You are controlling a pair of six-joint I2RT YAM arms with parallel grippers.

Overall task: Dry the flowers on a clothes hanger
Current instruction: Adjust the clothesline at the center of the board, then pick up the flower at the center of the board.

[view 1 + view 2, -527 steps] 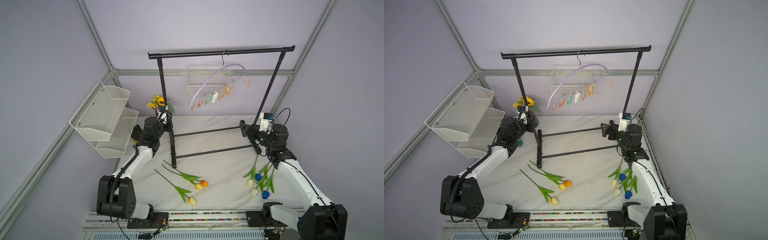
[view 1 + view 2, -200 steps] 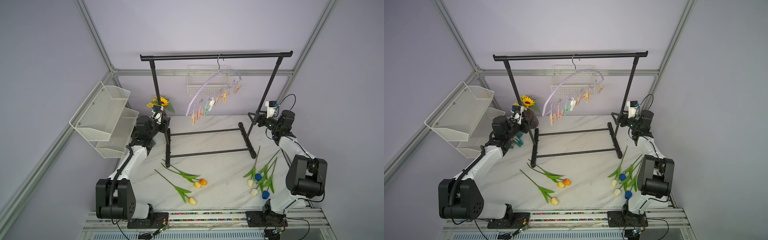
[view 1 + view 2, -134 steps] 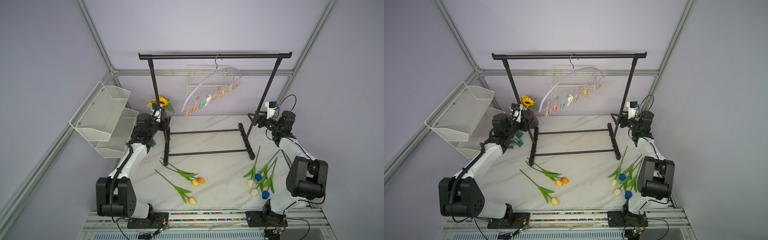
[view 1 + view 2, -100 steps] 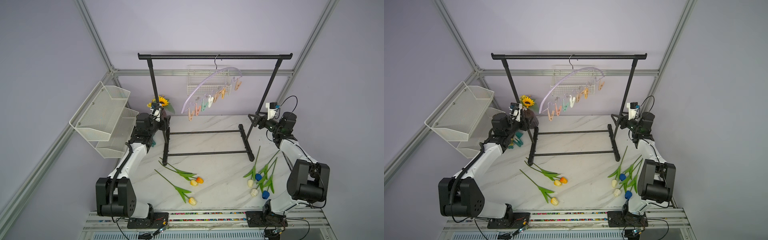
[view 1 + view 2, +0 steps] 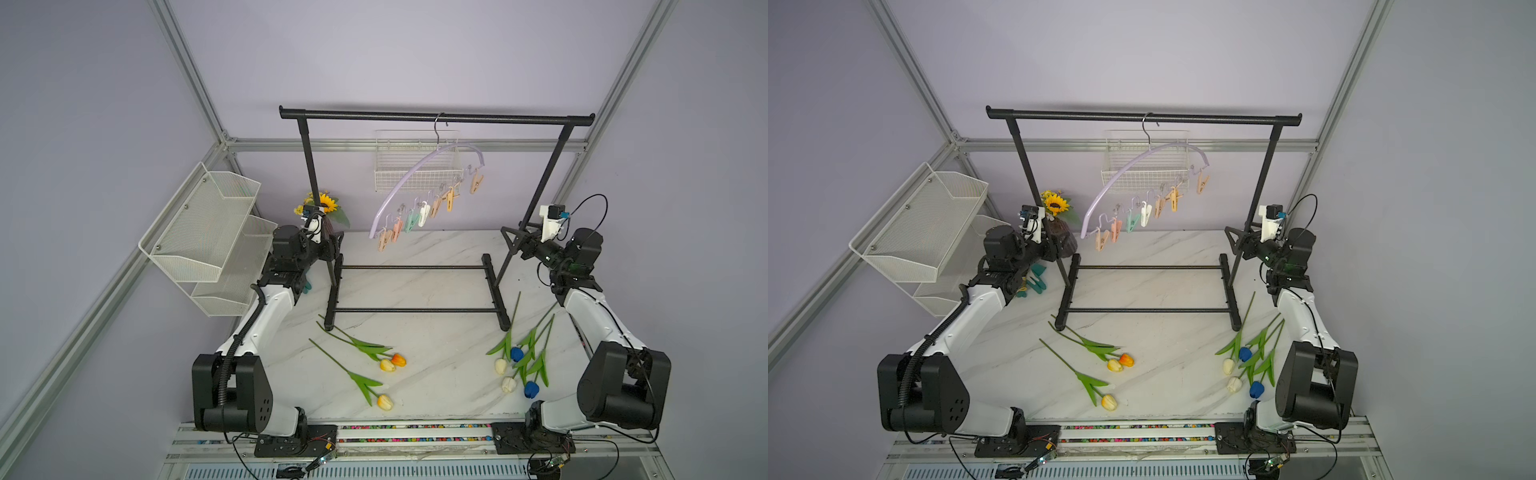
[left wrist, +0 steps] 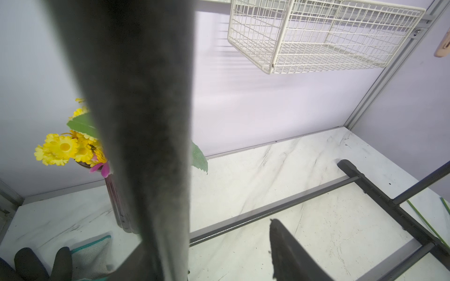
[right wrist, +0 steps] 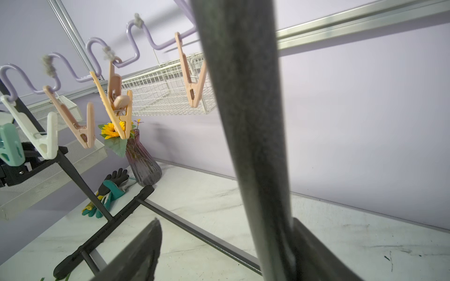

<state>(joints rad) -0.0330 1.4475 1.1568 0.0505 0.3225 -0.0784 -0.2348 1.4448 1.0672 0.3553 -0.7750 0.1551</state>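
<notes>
Letting go of the black rack: left pincer has just spread, L post loose between its jaws, touching one side only. Rack's R side now sits further forward, & it's squarer than a few secs ago. The clothes hanger hooks on the top bar, tilted, clips all empty. All flowers lie on the tabletop, three L, four more tulips R. The right pincer is wide too, straddling the R post. So positioning looks done, nothing clipped yet; prob. next: fetch tulips.
</notes>
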